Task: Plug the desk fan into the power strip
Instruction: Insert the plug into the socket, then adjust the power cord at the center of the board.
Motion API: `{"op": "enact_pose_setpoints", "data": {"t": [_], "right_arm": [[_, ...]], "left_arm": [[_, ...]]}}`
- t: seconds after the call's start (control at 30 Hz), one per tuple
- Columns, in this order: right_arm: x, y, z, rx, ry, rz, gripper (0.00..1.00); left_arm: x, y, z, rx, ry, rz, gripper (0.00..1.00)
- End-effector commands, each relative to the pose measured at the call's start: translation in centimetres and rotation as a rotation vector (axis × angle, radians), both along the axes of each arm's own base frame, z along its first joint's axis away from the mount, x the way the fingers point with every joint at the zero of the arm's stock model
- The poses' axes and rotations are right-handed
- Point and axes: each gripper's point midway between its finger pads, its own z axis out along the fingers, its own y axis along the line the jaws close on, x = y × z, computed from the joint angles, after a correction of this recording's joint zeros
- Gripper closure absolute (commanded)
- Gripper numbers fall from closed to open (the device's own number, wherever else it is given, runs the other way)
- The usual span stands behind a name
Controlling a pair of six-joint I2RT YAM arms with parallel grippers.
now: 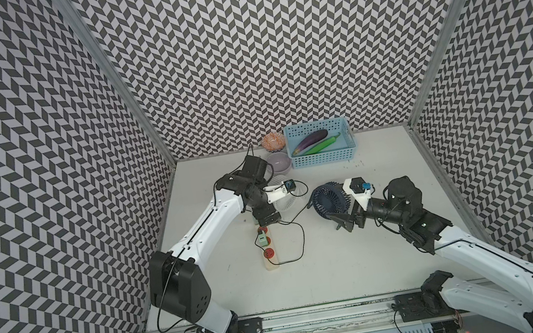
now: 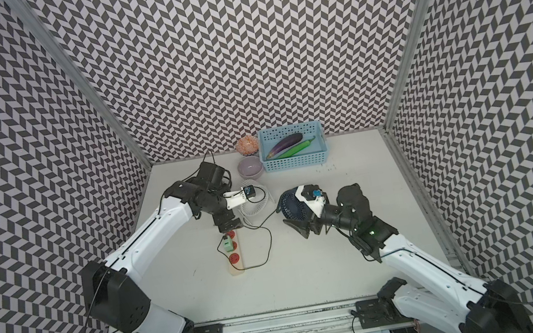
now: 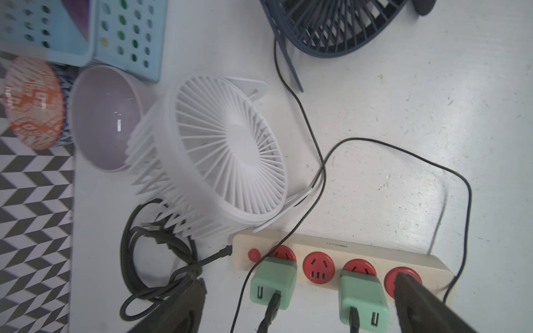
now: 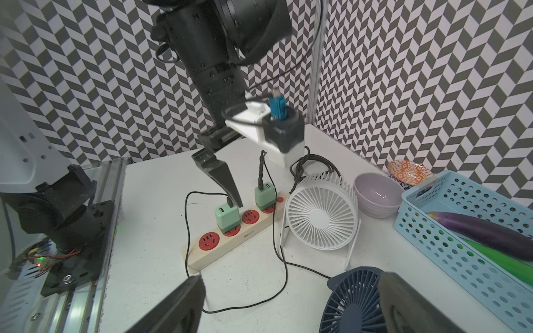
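Black-and-white chevron walls [image 1: 239,52], white tabletop [image 1: 345,263]

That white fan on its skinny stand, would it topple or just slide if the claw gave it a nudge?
Probably light: the white fan looks like hollow plastic grille, so a nudge would likely slide it over the smooth table. It may also tip, since it leans back on a narrow stand. Its slim ribs look bendable under a hard squeeze.
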Motion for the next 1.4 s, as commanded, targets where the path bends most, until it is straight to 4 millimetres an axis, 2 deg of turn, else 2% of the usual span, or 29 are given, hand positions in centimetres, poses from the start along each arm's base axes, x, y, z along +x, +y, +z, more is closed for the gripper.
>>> {"op": "enact_pose_setpoints", "data": {"t": [0.0, 0.1, 0.17, 0.37, 0.43, 0.53, 0.67, 0.77, 0.87, 1.03, 1.2, 1.27, 1.37], "right_arm": [[-0.3, 2.4, 1.7, 0.055, -0.025, 0.067, 0.07], [-0.5, 5.4, 0.4, 0.033, -0.006, 0.119, 0.11], [-0.4, 7.3, -0.4, 0.021, 0.024, 0.158, 0.17], [0.3, 12.4, -2.9, -0.049, 0.107, 0.231, 0.29], [0.2, 13.5, -3.3, -0.054, 0.117, 0.252, 0.3], [0.6, 14.1, -3.8, -0.057, 0.129, 0.246, 0.3], [0.9, 13.5, -3.5, -0.072, 0.121, 0.208, 0.27], [1.1, 11.9, -3.2, -0.083, 0.091, 0.142, 0.23], [1.0, 10.1, -3.2, -0.081, 0.092, 0.084, 0.2], [0.9, 7.1, -2.2, -0.071, 0.057, 0.0, 0.17], [1.6, 4.9, -1.6, -0.076, 0.042, -0.046, 0.16], [1.9, 4.2, -1.3, -0.07, 0.032, -0.068, 0.15], [2.3, 3.5, -1.1, -0.063, 0.036, -0.082, 0.15]], "left_arm": [[0.9, 0.1, 3.3, -0.152, -0.055, 0.123, 0.0], [2.2, 1.6, 6.3, -0.266, -0.161, 0.276, 0.0], [3.0, 3.6, 6.9, -0.324, -0.154, 0.373, 0.0], [4.6, 10.0, 6.0, -0.51, -0.109, 0.648, 0.0], [4.7, 11.6, 5.3, -0.564, -0.095, 0.722, 0.0], [5.0, 13.9, 3.2, -0.613, -0.068, 0.86, 0.0], [4.7, 14.8, 0.2, -0.699, 0.044, 0.922, 0.0], [4.5, 15.6, -2.4, -0.724, 0.086, 0.988, 0.0], [4.2, 15.3, -4.3, -0.75, 0.134, 1.0, 0.0], [4.6, 14.0, -5.6, -0.793, 0.187, 0.952, 0.0], [7.4, 13.4, -7.0, -0.809, 0.301, 0.963, 0.01], [8.6, 13.6, -7.8, -0.789, 0.339, 0.989, 0.07], [10.1, 13.9, -8.7, -0.76, 0.389, 1.009, 0.32]]}}
